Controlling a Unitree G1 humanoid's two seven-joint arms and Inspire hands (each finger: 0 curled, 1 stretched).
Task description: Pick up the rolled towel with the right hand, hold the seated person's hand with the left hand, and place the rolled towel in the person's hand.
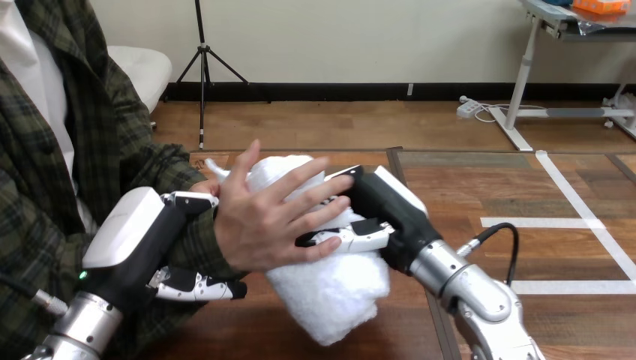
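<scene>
Wooden table (247, 322): towel at the person's hand, both robot hands engaged.

The right hand (382, 206) has its fingers curled round the rolled towel (330, 300), held tilted above the table. The person's hand (262, 225) lies across the towel's upper part with fingers spread, not closed on it. The left hand (139, 236) brackets the wrist (212, 214), fingers curled over it and thumb beneath.

Risks, as judged: if the right hand lets go before the person's fingers close, the towel's unsupported lower end would likely pull it down to the table. Right-hand fingers sit under the person's fingers, so a quick pull-out could pinch or drag them. Too firm a left clasp could twist the wrist.
</scene>
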